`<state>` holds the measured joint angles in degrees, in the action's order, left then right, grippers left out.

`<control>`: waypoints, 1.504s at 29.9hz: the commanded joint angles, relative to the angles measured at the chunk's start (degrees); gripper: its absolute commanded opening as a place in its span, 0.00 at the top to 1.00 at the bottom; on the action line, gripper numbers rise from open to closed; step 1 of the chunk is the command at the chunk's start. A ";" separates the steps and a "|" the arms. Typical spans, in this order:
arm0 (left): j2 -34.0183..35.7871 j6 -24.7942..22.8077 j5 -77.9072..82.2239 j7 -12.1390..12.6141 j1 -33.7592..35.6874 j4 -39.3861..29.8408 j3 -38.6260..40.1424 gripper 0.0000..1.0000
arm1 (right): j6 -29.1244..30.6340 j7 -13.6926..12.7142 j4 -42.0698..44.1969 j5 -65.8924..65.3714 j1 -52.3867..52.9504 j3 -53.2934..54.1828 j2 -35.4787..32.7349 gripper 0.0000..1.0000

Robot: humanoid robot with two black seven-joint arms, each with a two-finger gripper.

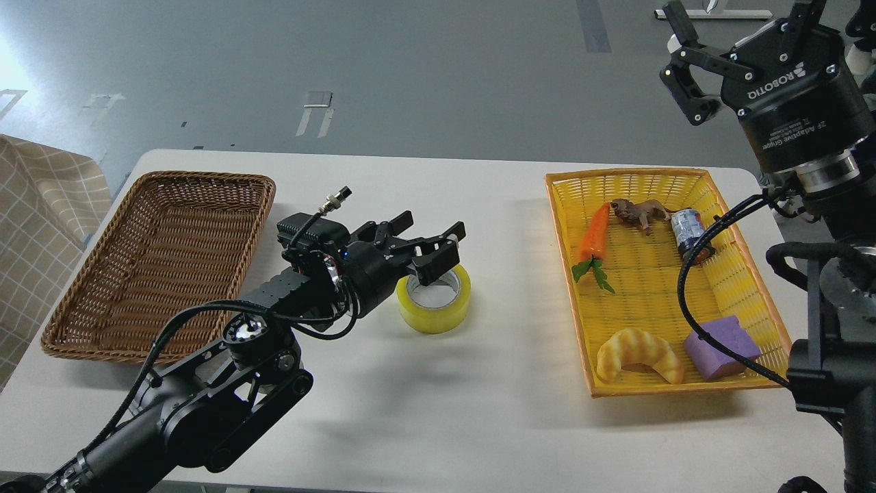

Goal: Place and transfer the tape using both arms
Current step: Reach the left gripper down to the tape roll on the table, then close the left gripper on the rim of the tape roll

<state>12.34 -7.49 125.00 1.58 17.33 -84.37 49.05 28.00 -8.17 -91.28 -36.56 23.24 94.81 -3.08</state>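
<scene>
One wide translucent yellow tape roll (pixel 434 299) frame centre; left gripper (pixel 431 246) spread over its rim. Tip: straddle wall squarely before closing. Right gripper (pixel 684 68) spread, upper right, idle.

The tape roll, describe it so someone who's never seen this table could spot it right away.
On the white table, look between the brown wicker basket and the yellow basket. The tape lies flat there, under the left end effector. It is the only translucent yellow ring, with a pale core.

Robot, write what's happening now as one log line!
left gripper: open at tape | tape: on table | right gripper: open, raised
</scene>
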 commanded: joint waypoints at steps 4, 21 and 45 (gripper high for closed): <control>-0.21 0.02 0.00 0.09 1.30 2.89 -4.13 0.02 | 0.00 -0.01 0.14 -0.01 -0.12 0.20 0.00 0.00; 3.92 0.37 0.00 0.09 7.11 12.03 -10.38 0.02 | 0.00 0.08 0.05 0.08 -1.27 1.87 0.00 0.00; 2.95 1.08 0.00 -0.70 7.98 16.96 -13.11 0.02 | 0.00 0.08 0.05 0.08 -2.85 4.68 -0.79 0.00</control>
<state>15.32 -6.40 125.00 1.01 24.70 -68.32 35.95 28.00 -8.08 -91.23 -36.47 20.71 98.56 -3.71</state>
